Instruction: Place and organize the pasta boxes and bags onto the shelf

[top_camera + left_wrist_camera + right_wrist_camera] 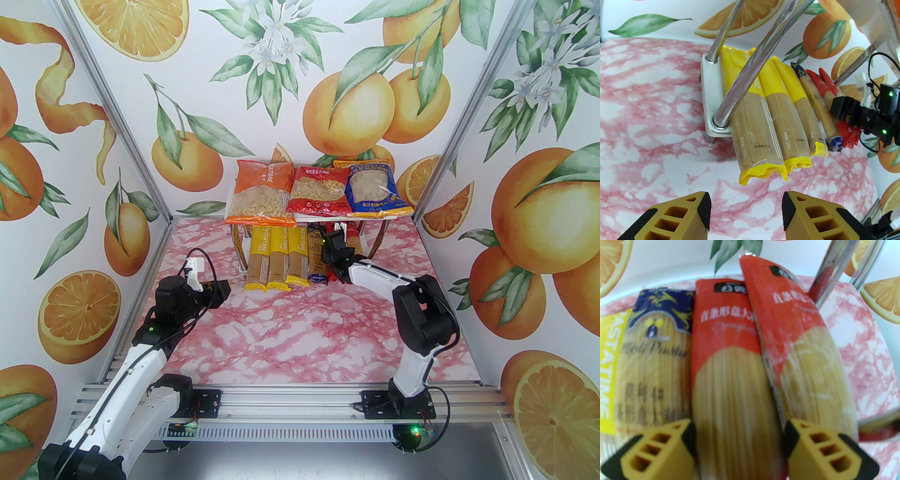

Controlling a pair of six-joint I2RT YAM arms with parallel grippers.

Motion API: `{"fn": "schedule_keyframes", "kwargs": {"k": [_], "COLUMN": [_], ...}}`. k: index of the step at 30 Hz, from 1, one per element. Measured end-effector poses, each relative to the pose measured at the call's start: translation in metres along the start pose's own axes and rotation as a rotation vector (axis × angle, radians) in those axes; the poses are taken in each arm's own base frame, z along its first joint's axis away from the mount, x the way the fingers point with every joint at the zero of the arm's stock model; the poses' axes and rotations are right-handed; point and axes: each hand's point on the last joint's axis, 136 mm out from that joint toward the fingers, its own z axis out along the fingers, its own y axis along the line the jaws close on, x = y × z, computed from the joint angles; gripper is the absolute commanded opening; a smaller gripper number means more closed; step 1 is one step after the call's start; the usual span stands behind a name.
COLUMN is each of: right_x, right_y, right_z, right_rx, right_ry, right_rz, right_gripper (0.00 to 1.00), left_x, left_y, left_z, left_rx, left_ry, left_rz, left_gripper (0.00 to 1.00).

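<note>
Pasta packs, noted from the near edge outward. Left claw (745, 211) hangs low over the bench (281, 337), fingers apart with nothing between them, facing the shelf (712, 93) at its left end.

Beyond it, six long packs lie side by side on the lower board, their near ends sticking out past its front edge. Order from the left: three yellow packs (280, 258), one blue pack (656, 352), two red packs (726, 371). The right red one lies tilted against the left one.

Right claw (740, 434) is down at the near end of the left red one, a finger on each side. Pressing or merely beside it, cannot tell.

Farthest, on the top board, three bags sit in a touching row: orange bag (258, 192), red bag (318, 190), blue bag (375, 190).
</note>
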Motion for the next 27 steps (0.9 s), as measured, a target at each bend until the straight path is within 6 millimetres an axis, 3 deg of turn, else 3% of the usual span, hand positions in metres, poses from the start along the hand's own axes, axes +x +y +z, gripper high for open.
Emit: {"fn": "schedule_keyframes", "kwargs": {"k": [7,27], "right_x": [0.004,0.001], "right_y": [0.009,0.034], "right_z": [0.007,0.009], "right_rx": [-0.059,-0.197], "right_ry": [0.043,0.106], "right_rz": [-0.011,-0.054], "right_gripper": [0.38,0.34], "left_x": [0.000,0.002], "left_y": [0.001,0.003], "left_z": [0.000,0.002], "left_rx": [-0.004,-0.009], "left_ry": [0.002,0.012], "left_rz": [-0.002,-0.006], "left_gripper": [0.56,0.56]}}
